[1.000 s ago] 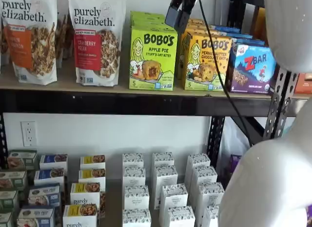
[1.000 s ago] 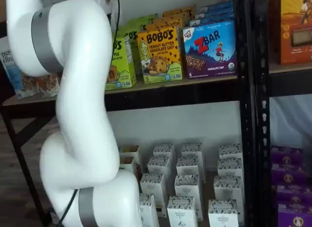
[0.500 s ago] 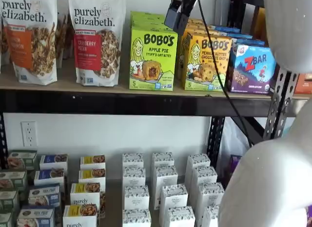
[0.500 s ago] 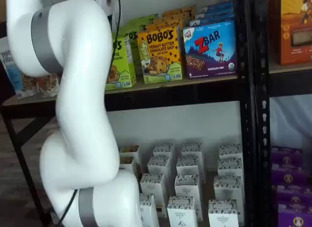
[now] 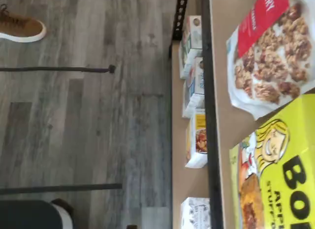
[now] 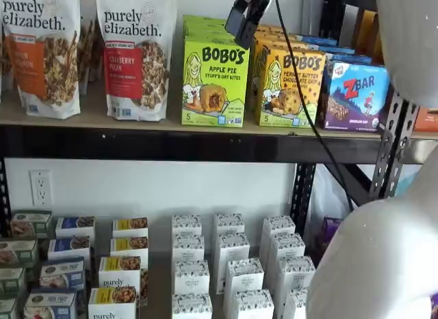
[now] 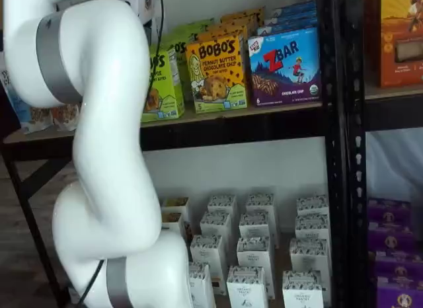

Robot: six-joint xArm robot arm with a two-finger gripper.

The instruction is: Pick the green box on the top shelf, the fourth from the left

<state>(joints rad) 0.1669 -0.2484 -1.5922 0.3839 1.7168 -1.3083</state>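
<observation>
The green box (image 6: 214,83) is a lime-green Bobo's Apple Pie carton standing upright on the top shelf (image 6: 171,145), with more green cartons behind it. My gripper (image 6: 243,19) hangs from the view's top edge, its black fingers in front of the box's upper right corner; no clear gap shows between them. In a shelf view the white arm hides the left part of the green box (image 7: 163,83) on the top shelf (image 7: 251,123). The wrist view shows the green box's (image 5: 280,175) front close up on the tan top shelf (image 5: 221,67).
Purely Elizabeth granola bags (image 6: 135,53) stand left of the green box. A yellow-orange Bobo's carton (image 6: 290,87) and a blue ZBar box (image 6: 354,94) stand to its right. Small white boxes (image 6: 233,264) fill the lower shelf. A brown shoe (image 5: 19,28) is on the floor.
My gripper has moved a little left and up, from over the gap beside the yellow-orange carton to the green box's upper right corner. The boxes have not moved.
</observation>
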